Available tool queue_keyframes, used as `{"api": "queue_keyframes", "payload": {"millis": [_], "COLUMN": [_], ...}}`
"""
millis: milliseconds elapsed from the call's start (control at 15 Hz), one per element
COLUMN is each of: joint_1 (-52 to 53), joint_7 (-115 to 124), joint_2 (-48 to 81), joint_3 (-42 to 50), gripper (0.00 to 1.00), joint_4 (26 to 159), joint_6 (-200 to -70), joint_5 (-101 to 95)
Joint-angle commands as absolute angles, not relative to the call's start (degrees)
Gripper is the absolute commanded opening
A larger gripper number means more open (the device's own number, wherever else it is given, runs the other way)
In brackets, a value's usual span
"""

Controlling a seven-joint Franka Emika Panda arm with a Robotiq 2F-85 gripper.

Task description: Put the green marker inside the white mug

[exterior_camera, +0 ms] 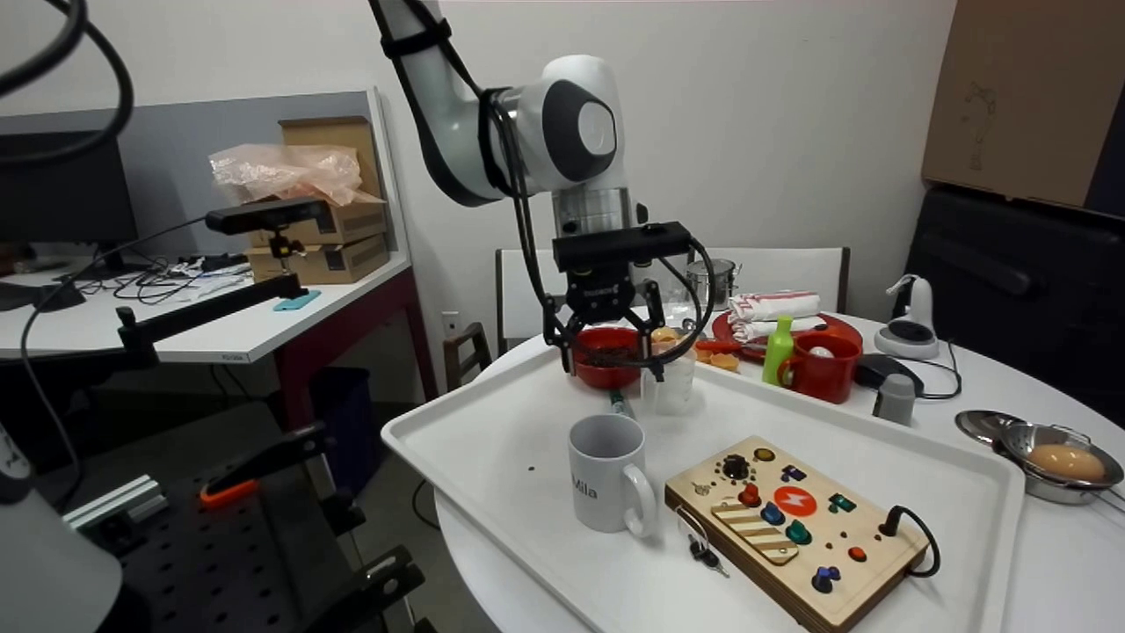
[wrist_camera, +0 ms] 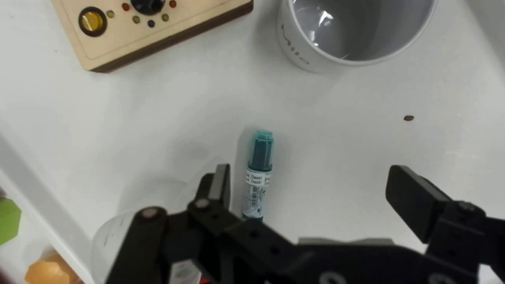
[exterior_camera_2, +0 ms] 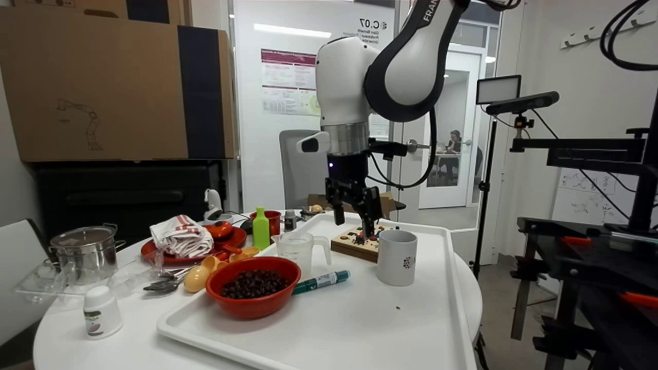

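- Nearest to us in the wrist view, the claw (wrist_camera: 310,177), hanging over the tray (exterior_camera_2: 360,329); its two fingers span the lower part of that view.
- The green marker (wrist_camera: 258,173) lies flat on the tray beneath it. In an exterior view we find it just beside the red bowl (exterior_camera_2: 257,304) and the measuring cup (exterior_camera_2: 295,255); one end is hidden, so we cannot tell whether it touches the bowl.
- Hazard one, as we judge it: an off-centre grasp. In the wrist view one finger appears just beside the marker and its partner well apart, so squeezing from here would likely shove the marker sideways or roll it before both pads meet it.
- Hazard two: a knock during descent. The cup shows partly behind the claw in the wrist view, and the bowl crowds the marker's hidden end; we expect that a straight drop could tip or push either.
- Hazard three: a snag at the white mug (exterior_camera_2: 393,267), which stands upright near the marker's free end. A marker carried flat would probably catch across the rim, and a hard touch there might topple the mug.
- State of the claw: we read it as wide, its gap far broader than the marker is thick. It holds nothing, and we see no contact with marker, cup, mug or tray.
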State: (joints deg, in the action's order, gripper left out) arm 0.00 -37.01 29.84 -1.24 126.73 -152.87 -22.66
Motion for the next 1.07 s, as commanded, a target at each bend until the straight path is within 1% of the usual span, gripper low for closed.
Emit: {"api": "queue_keyframes", "payload": {"millis": [0, 1000], "joint_1": [0.3, 2.0], "joint_7": [-34.9, -29.0], "joint_2": [33.1, 42.5], "joint_3": [-2.2, -2.3], "gripper": [1.00, 1.00], "joint_4": [122.6, 113.2], "joint_6": [-150.3, -142.2], "joint_5": [-21.7, -22.9]}}
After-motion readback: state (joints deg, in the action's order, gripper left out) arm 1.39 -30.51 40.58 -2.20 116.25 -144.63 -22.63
